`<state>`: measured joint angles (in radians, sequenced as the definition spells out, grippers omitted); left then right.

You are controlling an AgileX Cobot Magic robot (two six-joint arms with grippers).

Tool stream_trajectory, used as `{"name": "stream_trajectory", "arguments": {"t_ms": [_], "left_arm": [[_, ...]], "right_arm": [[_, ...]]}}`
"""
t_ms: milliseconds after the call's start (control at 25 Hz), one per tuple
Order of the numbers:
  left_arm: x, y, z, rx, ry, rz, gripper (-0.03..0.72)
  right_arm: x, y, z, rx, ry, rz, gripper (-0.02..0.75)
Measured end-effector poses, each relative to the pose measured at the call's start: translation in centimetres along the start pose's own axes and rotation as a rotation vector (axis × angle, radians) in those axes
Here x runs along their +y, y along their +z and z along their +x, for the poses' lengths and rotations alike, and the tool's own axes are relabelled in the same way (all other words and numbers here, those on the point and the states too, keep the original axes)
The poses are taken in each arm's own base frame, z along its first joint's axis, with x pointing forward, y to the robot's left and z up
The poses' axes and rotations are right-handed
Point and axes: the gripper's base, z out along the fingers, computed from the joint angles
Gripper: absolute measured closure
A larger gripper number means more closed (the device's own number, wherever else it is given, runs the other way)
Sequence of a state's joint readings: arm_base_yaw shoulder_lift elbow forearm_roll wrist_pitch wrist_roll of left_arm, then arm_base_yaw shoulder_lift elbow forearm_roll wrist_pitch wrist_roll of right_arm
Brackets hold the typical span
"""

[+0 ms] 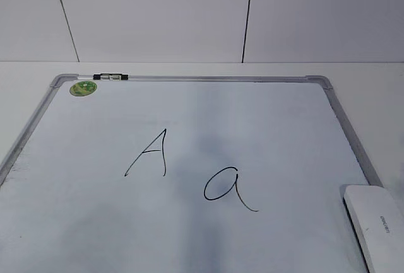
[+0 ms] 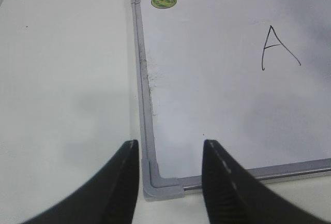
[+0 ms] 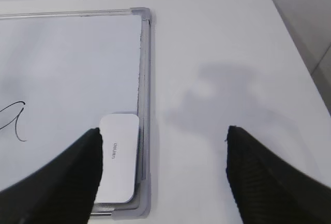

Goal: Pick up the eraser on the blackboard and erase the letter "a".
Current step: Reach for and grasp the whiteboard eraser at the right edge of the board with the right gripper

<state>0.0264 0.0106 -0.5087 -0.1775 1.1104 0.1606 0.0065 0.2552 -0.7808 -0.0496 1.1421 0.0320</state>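
So the eraser [image 1: 375, 223] is sitting on the board [image 1: 189, 235] right at its near right corner, snug against the right frame rail. Its long axis runs along that rail, near to far, and the grey lettering on top faces up. In the right wrist view the eraser [image 3: 119, 158] is just ahead of and a bit left of the right gripper [image 3: 163, 146], with the left fingertip nearly overlapping its edge in the picture. I can't tell how high the gripper is above it. The jaws are spread wide with nothing between them.

The "a" [image 1: 225, 186] is out in the middle of the board, left of the eraser and slightly further back, with the capital "A" [image 1: 149, 153] left of that. Only the tail end of the "a" [image 3: 14, 122] shows at the right wrist view's left edge.

The left gripper [image 2: 170, 149] is part open and empty, hanging over the board's near left corner [image 2: 155, 182], well apart from the eraser. There's a green sticker [image 1: 83, 87] at the far left corner.

My read: the right arm is clearly the nearer one. It would need to shift left a touch and pinch across the eraser's short width, since the jaws already line up that way.
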Motion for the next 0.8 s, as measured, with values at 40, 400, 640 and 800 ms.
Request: {"name": "stream_trajectory", "arguments": {"t_ms": [40, 400, 640, 800], "left_arm": [[0.0, 0.0, 0.0, 0.0, 0.0, 0.0, 0.381], [0.0, 0.0, 0.0, 0.0, 0.0, 0.0, 0.381], [0.0, 0.0, 0.0, 0.0, 0.0, 0.0, 0.381], [0.0, 0.0, 0.0, 0.0, 0.0, 0.0, 0.381]], "right_arm": [[0.1, 0.3, -0.4, 0.015, 0.003, -0.007, 0.146], [1.1, 2.7, -2.3, 0.256, 0.033, -0.096, 0.146], [1.5, 2.5, -2.4, 0.253, 0.065, -0.134, 0.146], [1.8, 2.5, -2.4, 0.26, 0.081, -0.169, 0.146]]}}
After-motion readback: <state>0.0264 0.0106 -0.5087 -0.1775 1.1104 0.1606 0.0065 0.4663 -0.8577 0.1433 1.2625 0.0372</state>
